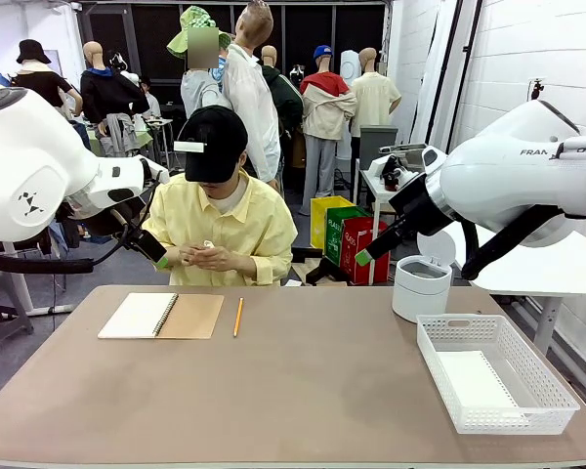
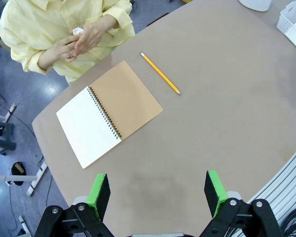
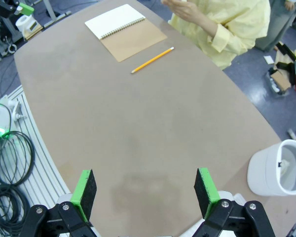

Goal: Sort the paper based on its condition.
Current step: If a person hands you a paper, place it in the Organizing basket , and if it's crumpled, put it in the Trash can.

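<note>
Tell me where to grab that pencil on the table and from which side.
Probably grip the pencil at mid-shaft, coming straight down from above, gripper fingers closing across its width. It lies flat on the bare table, apart from the notebook beside it, so both long sides are free; a side approach would likely just roll it.

**Three cameras, one shared table**

The front view looks level across the brown oval table (image 1: 303, 381) from the robot's side, facing the seated person in a yellow shirt (image 1: 220, 220). Both wrist views look steeply down on the tabletop from high above, between their own green-padded fingers. All three views share the open spiral-bound notebook with its brown kraft cover (image 1: 162, 316) (image 2: 108, 112) (image 3: 125, 27) and the yellow pencil (image 1: 238, 317) (image 2: 160, 73) (image 3: 152, 60) beside it.
</note>
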Action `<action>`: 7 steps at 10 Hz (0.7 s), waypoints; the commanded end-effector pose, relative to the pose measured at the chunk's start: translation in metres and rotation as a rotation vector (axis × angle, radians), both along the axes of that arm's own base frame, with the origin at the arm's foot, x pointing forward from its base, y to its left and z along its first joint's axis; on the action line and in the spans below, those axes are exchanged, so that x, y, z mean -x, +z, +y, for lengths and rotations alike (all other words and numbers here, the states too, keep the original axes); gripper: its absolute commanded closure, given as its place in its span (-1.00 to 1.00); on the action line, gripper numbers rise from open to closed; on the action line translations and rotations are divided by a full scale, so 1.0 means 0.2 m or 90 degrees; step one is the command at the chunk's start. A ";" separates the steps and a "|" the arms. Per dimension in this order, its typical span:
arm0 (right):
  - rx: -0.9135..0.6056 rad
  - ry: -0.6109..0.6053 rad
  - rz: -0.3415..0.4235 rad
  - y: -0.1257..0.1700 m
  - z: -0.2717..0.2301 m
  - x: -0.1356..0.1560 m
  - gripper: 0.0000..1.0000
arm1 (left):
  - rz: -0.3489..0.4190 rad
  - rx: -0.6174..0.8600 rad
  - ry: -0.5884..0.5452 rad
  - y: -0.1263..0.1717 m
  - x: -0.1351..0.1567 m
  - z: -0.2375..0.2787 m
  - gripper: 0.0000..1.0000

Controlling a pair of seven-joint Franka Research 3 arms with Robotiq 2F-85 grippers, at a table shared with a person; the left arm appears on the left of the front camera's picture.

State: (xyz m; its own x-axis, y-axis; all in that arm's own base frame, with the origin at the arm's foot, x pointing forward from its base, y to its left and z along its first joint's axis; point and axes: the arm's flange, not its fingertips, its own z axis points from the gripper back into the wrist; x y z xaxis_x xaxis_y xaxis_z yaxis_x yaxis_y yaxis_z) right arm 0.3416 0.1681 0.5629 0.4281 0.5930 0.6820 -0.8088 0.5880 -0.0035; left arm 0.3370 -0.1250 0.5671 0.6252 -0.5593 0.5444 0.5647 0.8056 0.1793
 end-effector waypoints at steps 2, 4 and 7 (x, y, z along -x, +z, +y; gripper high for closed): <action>0.001 0.000 0.001 0.00 0.00 0.00 -1.00 | -0.001 0.000 0.000 0.00 0.00 0.00 -1.00; 0.001 0.000 0.001 0.00 0.00 0.00 -1.00 | -0.001 0.000 0.000 0.00 0.00 0.00 -1.00; 0.001 0.000 0.001 0.00 0.00 0.00 -1.00 | -0.001 0.000 0.000 0.00 0.00 0.00 -1.00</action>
